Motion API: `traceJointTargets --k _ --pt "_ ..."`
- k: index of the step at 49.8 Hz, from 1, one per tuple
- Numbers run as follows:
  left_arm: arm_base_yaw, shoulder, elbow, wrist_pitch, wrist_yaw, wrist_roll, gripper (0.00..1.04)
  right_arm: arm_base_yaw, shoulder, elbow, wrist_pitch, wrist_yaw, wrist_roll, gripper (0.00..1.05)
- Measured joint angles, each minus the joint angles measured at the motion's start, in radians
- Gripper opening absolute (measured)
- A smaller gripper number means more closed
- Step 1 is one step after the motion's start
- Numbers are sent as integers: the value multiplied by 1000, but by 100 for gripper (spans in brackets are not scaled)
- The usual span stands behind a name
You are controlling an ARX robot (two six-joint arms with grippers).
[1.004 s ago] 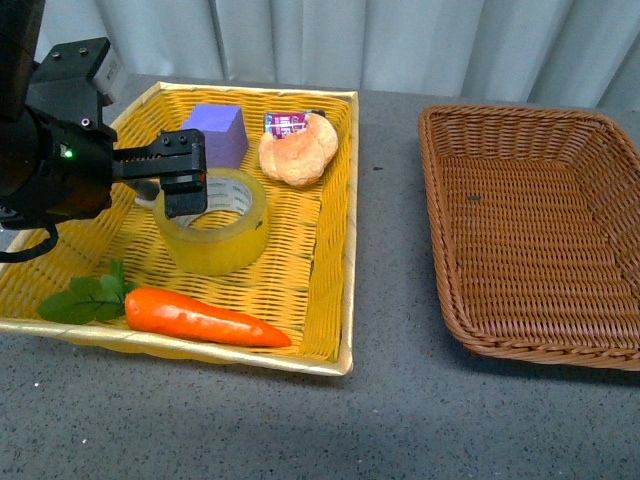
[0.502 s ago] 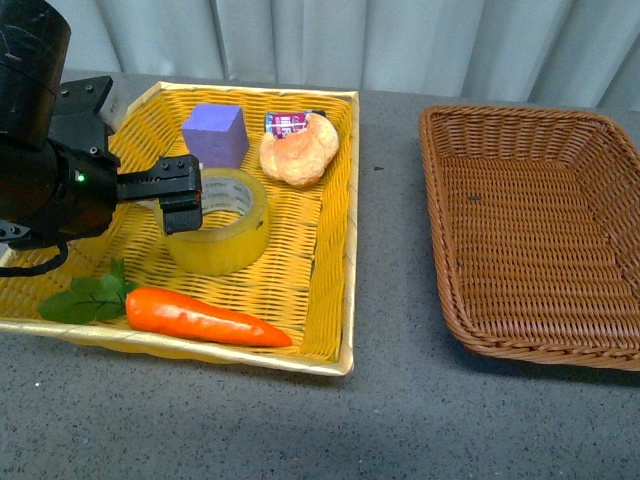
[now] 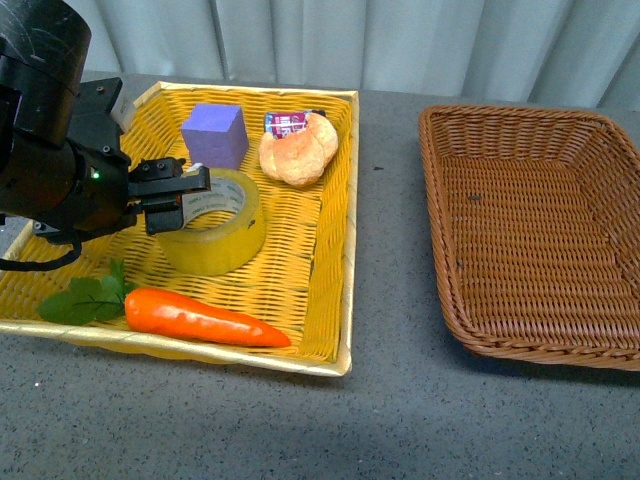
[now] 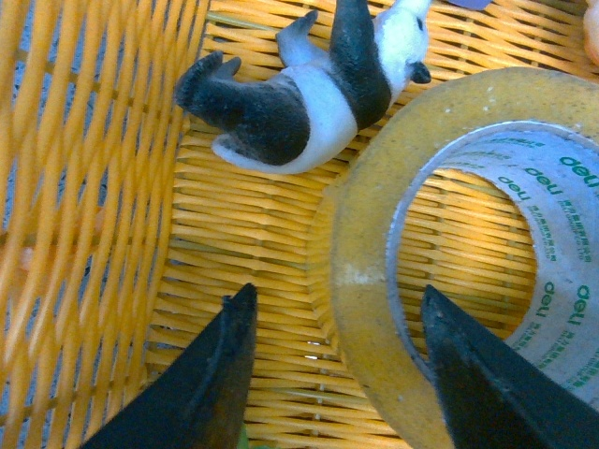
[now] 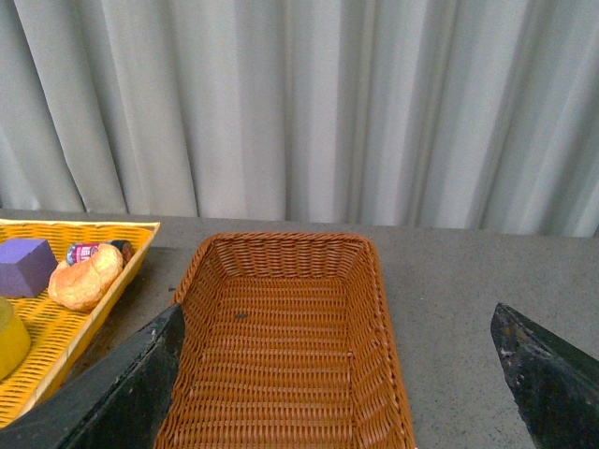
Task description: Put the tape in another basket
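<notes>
Grey tabletop (image 3: 390, 420) runs along the bottom of the front view. Just above it, at lower left, an orange carrot (image 3: 205, 318) with green leaves (image 3: 85, 298) lies along the near rim of the yellow basket (image 3: 335, 300).

Behind the carrot, at left centre of the frame, the tape (image 3: 220, 240) sits flat on the yellow weave with its core facing up. Your left gripper (image 3: 180, 195) reaches in from the left edge with its fingers apart. In the left wrist view, one finger (image 4: 211, 374) stands outside the roll and the other inside the core, with the yellow wall between them. Whether either touches it cannot be told. A toy panda (image 4: 299, 89) lies just beside the roll in that view.

Farther back in the yellow basket stand a purple block (image 3: 215, 135) and a bread bun (image 3: 298, 150), with a small printed packet (image 3: 287, 122) touching the bun.

The brown basket (image 3: 445, 250) fills the right side of the frame, well apart from the tape. Your right gripper (image 5: 337, 313) faces it in the right wrist view, fingers spread wide. A pale curtain (image 3: 400, 45) closes the top of the frame.
</notes>
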Motion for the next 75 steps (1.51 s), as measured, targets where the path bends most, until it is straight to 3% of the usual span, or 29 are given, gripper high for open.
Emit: traceJointTargets --k 7,10,21,32,45,58,75 --pt "-10 -1 6 2 -9 -4 20 0 0 0 0 0 0 96" --pt "-11 -3 7 -4 -3 -3 15 0 0 0 0 0 0 96" --pt "-35 -37 -11 5 -5 24 14 0 0 0 0 0 0 96" --pt "-74 -135 -14 59 134 136 14 0 0 0 0 0 0 96" --pt "-172 -194 114 23 312 374 14 0 0 0 0 0 0 96" --pt "-265 -119 285 -66 352 500 14 0 0 0 0 0 0 96" --pt "-301 -74 349 -116 391 530 14 0 0 0 0 0 0 96"
